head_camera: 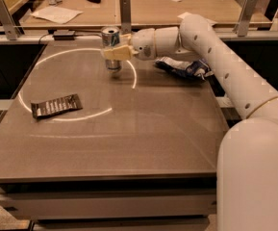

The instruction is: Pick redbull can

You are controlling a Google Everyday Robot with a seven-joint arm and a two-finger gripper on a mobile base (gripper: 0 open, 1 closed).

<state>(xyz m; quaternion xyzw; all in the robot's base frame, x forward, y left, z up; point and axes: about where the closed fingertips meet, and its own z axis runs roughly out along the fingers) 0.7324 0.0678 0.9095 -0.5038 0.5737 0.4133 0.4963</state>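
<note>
Fingers (108, 53) of gripper (114, 54) clamp redbull can (110, 36) mid-height, far table (129, 143) side.

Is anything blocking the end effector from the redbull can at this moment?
Nothing visible does. The end effector is at the redbull can, closed across its middle. The snack bag lies off to the side and the dark wrapper nearer the front, both apart from it.
</note>
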